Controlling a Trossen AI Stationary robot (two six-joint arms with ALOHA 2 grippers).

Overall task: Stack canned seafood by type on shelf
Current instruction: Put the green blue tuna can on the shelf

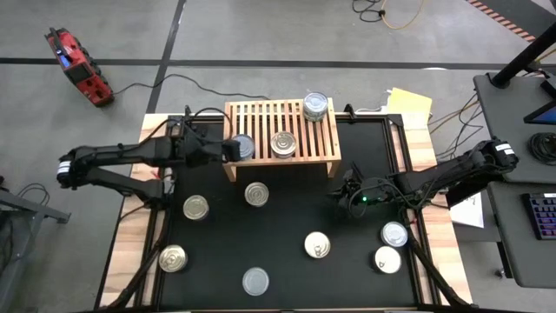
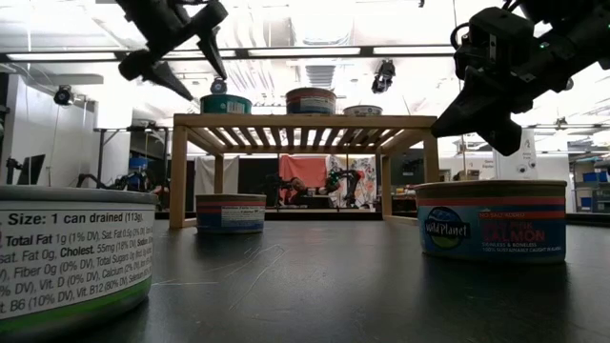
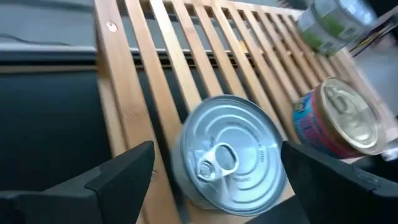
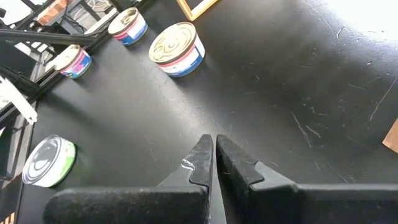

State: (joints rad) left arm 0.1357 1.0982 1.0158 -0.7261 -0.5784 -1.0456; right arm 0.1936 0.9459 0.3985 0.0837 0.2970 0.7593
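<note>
From above I see the light-wood shelf (image 1: 282,129) at the table's (image 1: 287,226) far edge, holding four upright tins: a silver one (image 1: 244,146) at its left front, a gold-lidded one (image 1: 283,143) beside it, and two stacked (image 1: 316,106) at the back right corner. Seven more tins stand lid-up on the black tabletop. My left gripper (image 1: 233,149) hovers with its fingers spread either side of the silver tin (image 3: 231,157). My right gripper (image 1: 340,193) hangs over bare tabletop with its fingers pressed together, holding nothing.
</note>
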